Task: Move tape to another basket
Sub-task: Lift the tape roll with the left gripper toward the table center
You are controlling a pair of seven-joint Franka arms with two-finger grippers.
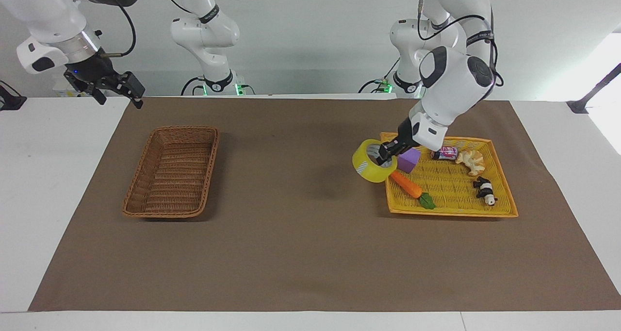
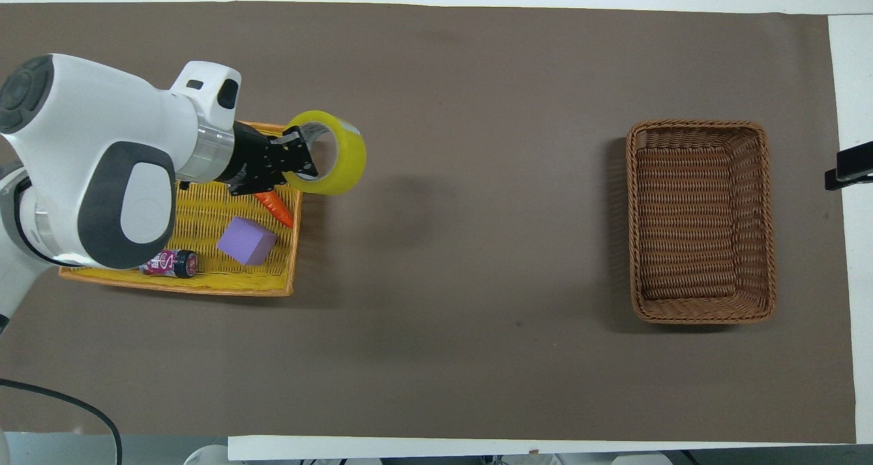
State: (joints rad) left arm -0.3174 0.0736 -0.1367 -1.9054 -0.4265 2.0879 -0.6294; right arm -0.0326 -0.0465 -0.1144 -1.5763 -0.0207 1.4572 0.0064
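My left gripper (image 1: 386, 154) (image 2: 301, 159) is shut on the rim of the yellow tape roll (image 1: 367, 168) (image 2: 339, 165) and holds it in the air over the edge of the yellow-orange tray (image 1: 453, 211) (image 2: 204, 288) that faces the mat's middle. The dark brown wicker basket (image 1: 171, 210) (image 2: 702, 313) sits empty toward the right arm's end of the table. My right gripper (image 1: 107, 87) waits raised near the table corner by the brown basket; only a dark tip (image 2: 848, 170) shows in the overhead view.
In the tray lie a purple block (image 1: 408, 159) (image 2: 247, 241), a toy carrot (image 1: 406, 185) (image 2: 275, 208), a small can (image 1: 445, 152) (image 2: 168, 263), a croissant (image 1: 470, 159) and a panda figure (image 1: 484, 190). A brown mat (image 1: 301, 234) covers the table.
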